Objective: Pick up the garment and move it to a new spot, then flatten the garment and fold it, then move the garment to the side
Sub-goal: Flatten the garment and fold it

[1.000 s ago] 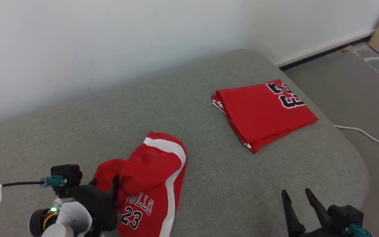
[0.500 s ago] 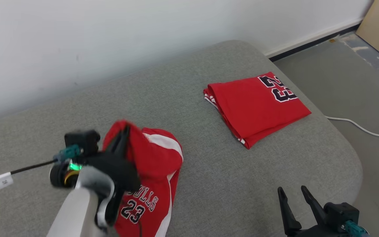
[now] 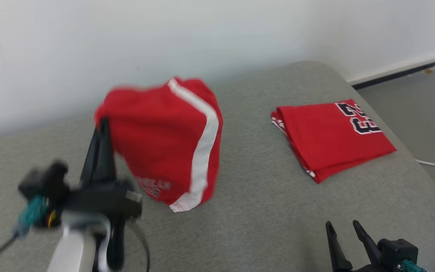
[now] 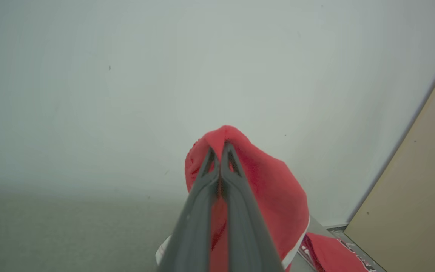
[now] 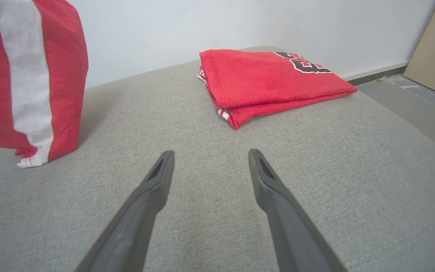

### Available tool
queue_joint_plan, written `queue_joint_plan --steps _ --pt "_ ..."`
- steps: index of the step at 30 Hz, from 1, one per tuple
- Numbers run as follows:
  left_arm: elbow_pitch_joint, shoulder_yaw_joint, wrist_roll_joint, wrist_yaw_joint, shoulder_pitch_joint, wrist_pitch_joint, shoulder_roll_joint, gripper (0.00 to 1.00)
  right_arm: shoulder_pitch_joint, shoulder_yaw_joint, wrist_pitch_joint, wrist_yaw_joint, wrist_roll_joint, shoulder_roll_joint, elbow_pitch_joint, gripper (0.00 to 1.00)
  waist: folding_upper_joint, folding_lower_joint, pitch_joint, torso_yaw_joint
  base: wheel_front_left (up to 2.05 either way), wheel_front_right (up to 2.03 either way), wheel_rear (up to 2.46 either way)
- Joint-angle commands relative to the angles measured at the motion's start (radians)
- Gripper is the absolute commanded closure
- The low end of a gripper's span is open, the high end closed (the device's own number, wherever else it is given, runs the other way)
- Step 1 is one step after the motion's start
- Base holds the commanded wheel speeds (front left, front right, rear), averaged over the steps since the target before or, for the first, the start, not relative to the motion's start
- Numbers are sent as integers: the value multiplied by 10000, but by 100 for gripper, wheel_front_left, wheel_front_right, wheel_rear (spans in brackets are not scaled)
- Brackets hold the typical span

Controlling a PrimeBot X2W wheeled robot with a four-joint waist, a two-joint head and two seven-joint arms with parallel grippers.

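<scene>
Nearest, the right pincer [image 3: 342, 225] waits wide open and empty over the grey couch [image 3: 259, 211]. The left pincer [image 3: 101, 127], open over the crumpled shorts [image 3: 164, 132] a second ago, has clamped shut on a fold and hoisted them: pick-up done, I'd say, letting go next. The shorts hang from its tips, draping to its right, long axis upright, hem downward, white stripe nearly vertical.

The folded red jersey [image 3: 334, 143] at the far right carries the number 23 in dark, white-edged numerals, seen sideways. The red shorts [image 3: 157, 139] on the left bear dark lettering near the lower hem, too blurred to read.
</scene>
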Motion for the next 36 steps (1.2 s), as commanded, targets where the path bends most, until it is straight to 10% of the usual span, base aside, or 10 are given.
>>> queue_joint_plan --steps 1,8,9,10,20,29,36 --pt "-64 174 -167 231 1096 106 169 100 111 20 43 -19 -36 18 -58 0 -1 1 -306 813 0 0 0" --pt "1061 97 -297 639 4445 443 261 100 189 193 213 -19 -41 -24 -198 0 -1 1 -432 1697 0 0 0" --pt "1379 -52 -100 628 4625 499 387 30 185 226 253 -19 -31 -34 -216 0 -1 1 -446 1775 0 0 0" --pt "1651 -57 -104 668 4722 535 435 0 163 255 291 -19 -17 -58 -229 0 -1 1 -458 1820 0 0 0" --pt "1460 380 317 1321 3889 536 1127 0 181 428 369 -19 21 -100 -290 0 -1 1 -497 1688 0 0 0" --pt "2609 -678 146 -54 1578 2733 1671 0 -66 517 320 -19 70 -134 -259 0 -1 1 24 698 0 0 0" --pt "3810 -784 214 -134 272 3874 2154 0 -217 476 126 -19 138 -71 -134 0 -1 1 465 -13 0 0 0"
